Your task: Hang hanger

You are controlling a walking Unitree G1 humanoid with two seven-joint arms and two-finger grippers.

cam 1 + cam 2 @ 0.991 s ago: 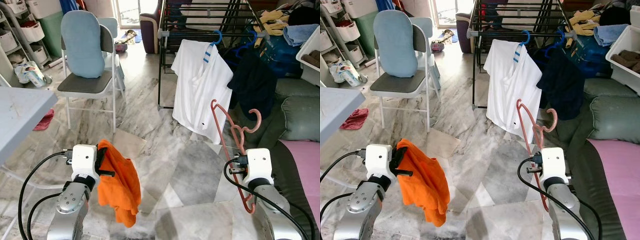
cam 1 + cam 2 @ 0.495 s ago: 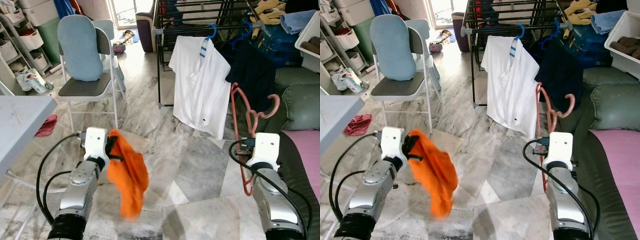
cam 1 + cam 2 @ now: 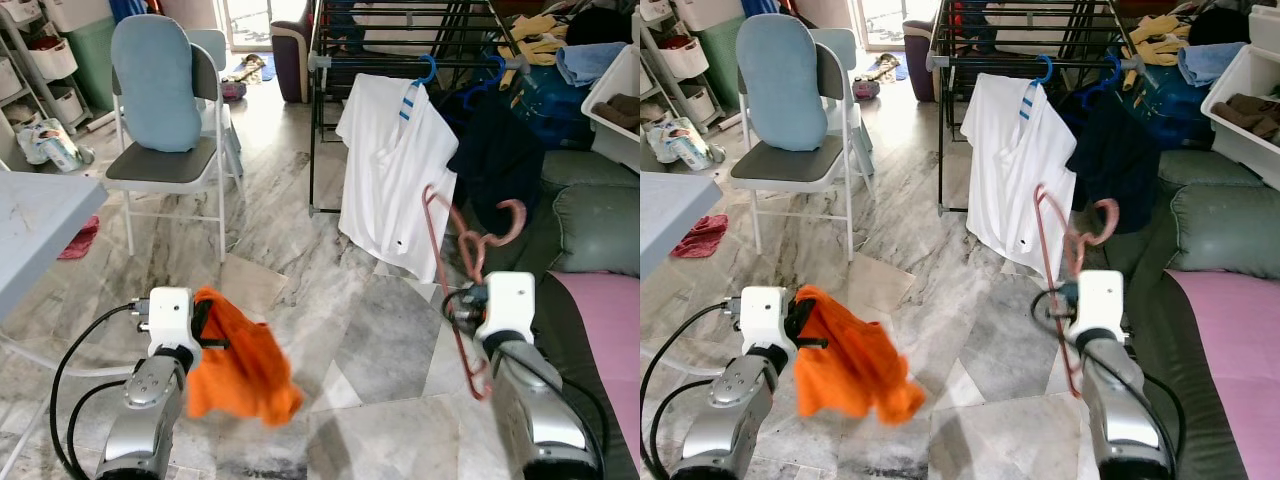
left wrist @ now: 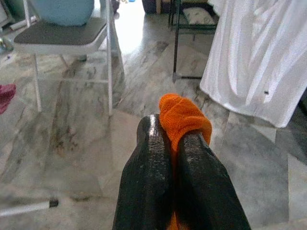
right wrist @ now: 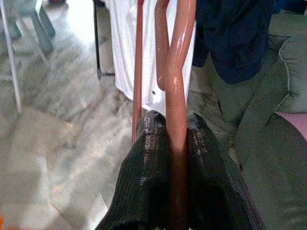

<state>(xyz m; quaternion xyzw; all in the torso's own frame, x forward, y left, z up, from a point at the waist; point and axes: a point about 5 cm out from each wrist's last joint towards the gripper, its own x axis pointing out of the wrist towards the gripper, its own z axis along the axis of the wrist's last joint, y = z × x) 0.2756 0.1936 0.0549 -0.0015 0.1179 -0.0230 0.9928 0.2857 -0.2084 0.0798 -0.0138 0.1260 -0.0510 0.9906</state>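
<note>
Right gripper: we see the right gripper (image 5: pixel 175 132) with its 2 black fingers closed tight on the pink plastic clothes hanger (image 3: pixel 462 262), one bar of it pinched between them.
Hanger: the pink plastic clothes hanger stands nearly upright above the right wrist, hook at the top, in front of the grey-green sofa (image 3: pixel 590 225) and well apart from the rack.
Left gripper: the left gripper (image 4: pixel 175 136) has its 2 fingers pressed together on the orange cloth (image 3: pixel 240 360), a fold of which bulges out above the fingertips.
Cloth: the orange cloth hangs from the left gripper over the grey marble floor (image 3: pixel 330 300); its edges are blurred, so we cannot tell its exact shape.
Rack: the black metal drying rack (image 3: pixel 400 40) carries a white polo shirt (image 3: pixel 395 180) on a blue hanger (image 3: pixel 428 72), with a dark navy garment (image 3: pixel 500 155) just beside it.
Chair: a grey folding chair with a pale blue cushion (image 3: pixel 155 70) stands on the robot's left.
Change: against 0.5 s ago, the hanger leans a little more towards the shirt and sits lower in view, though the head camera has shifted too; the cloth, then strung out downwards, now bunches wider beneath the left gripper.
</note>
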